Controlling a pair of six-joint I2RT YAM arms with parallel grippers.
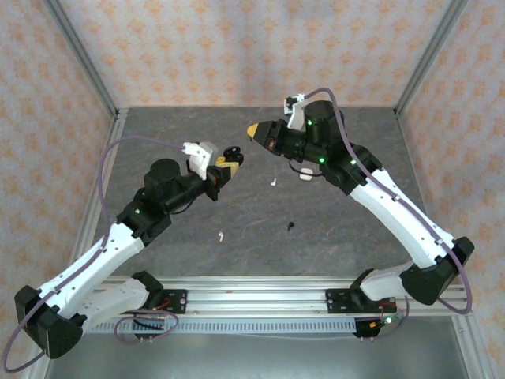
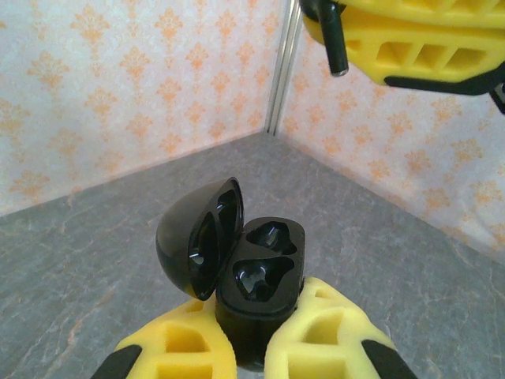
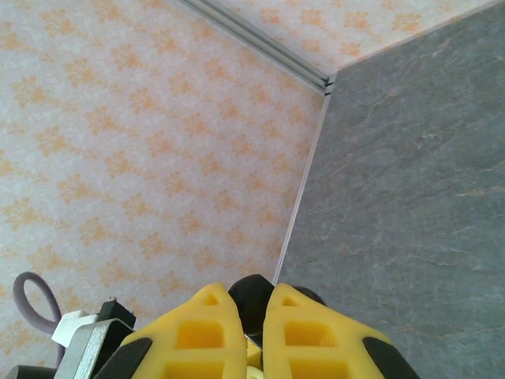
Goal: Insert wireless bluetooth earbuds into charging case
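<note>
Above the desk [image 1: 260, 260], landmark: black charging case [image 2: 262, 276], held clear of the surface and upright.
Case lid: lid [image 2: 197, 245] is hinged open to the left of the case base. It is tilted back, with its hollow inner side showing.
Case sockets: two moulded sockets in the top of the base face up and are open to view.
Left jaws: clenched on the lower part of the charging case, with one yellow pad [image 2: 185, 351] pressed against each side of the base.
Right jaws: clenched on the held black earbud [image 2: 338, 43], above and to the right of the charging case and not touching it. The yellow pads [image 2: 410, 51] stand slightly apart.
Held black earbud: its dark stem projects downward from the tip of the right jaws, apart from the case sockets.
First white earbud: first white earbud [image 1: 274, 182] lies on the desk, near the charging case, to its right and towards the arm bases.
Second white earbud: second white earbud [image 1: 222, 234] lies on the desk, well apart from the charging case, on the arm-base side.
Loose black earbud: loose black earbud [image 1: 291, 227] lies on the desk, well apart from the charging case, to its right and towards the arm bases.
White rounded item: white rounded item [image 1: 306, 175] sits on the desk to the right of the charging case, under the right arm. What it is cannot be told.
</note>
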